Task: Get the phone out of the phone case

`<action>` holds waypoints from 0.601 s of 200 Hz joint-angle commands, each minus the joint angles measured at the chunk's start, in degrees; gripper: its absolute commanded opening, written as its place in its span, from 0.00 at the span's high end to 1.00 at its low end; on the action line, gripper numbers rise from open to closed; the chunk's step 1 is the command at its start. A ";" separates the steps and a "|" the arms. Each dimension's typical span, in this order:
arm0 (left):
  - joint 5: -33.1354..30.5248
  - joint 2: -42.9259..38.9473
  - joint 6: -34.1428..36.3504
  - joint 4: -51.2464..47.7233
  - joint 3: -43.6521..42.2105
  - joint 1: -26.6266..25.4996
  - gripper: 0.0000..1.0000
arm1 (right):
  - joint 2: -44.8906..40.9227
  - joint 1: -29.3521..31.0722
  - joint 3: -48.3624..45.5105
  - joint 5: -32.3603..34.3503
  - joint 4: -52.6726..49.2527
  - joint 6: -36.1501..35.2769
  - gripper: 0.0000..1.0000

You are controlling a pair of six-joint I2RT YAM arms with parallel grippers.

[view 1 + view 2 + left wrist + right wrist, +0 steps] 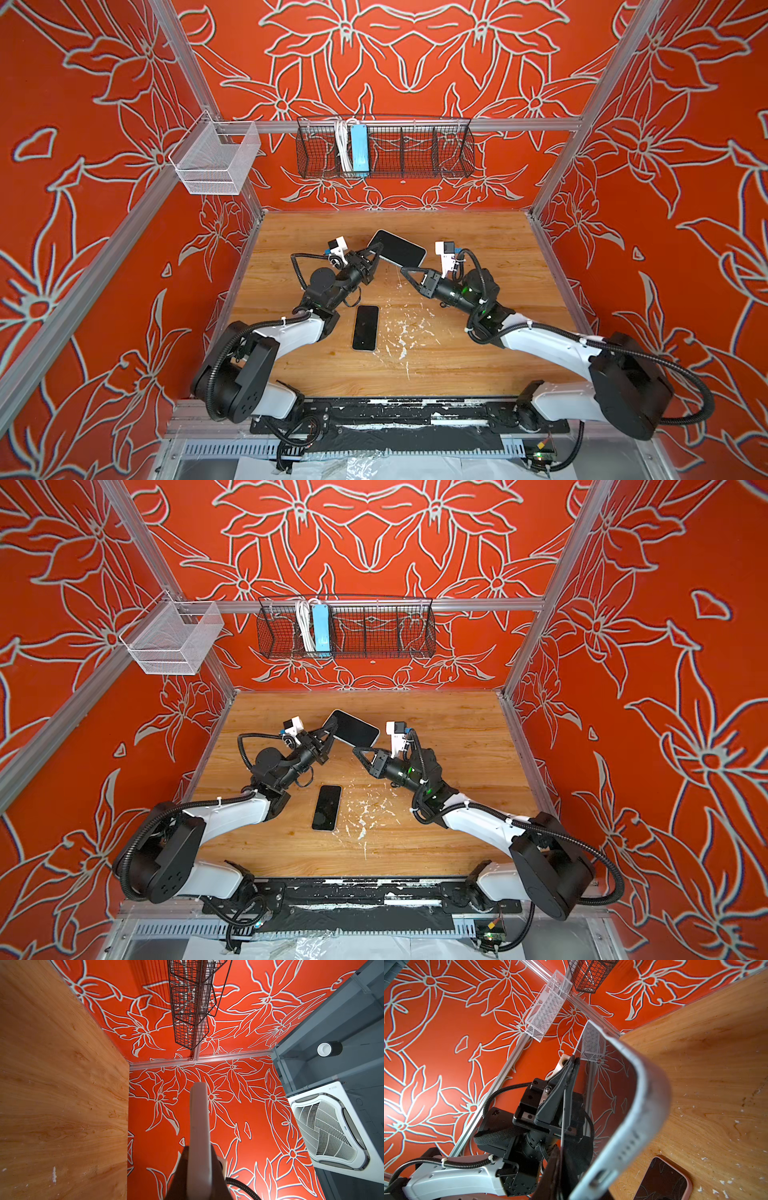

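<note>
While pinched aloft at one end, showed no parting yet.

Found the phone case [652, 1105] tilted above the far middle of the table [478, 257], its rim nipped tight by the left gripper [379, 246], glossy phone [397, 248] face seemingly seated inside. Found the right gripper [403, 269] just beside its nearer corner; could not tell whether pressed together or biting the rim. Judged best to hook only the soft lip there and peel it off the glass. Noted a second handset [365, 328] flat nearer the front.
</note>
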 commanded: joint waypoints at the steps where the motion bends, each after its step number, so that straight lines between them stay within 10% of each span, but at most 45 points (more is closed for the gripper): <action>1: -0.38 -1.69 -0.87 3.72 0.18 -0.26 1.00 | -0.14 0.96 -0.19 1.59 1.00 -1.29 0.82; 120: -2.69 -7.68 -4.82 -5.78 0.12 -0.35 1.00 | -3.01 2.85 0.84 5.38 -10.89 -14.45 0.82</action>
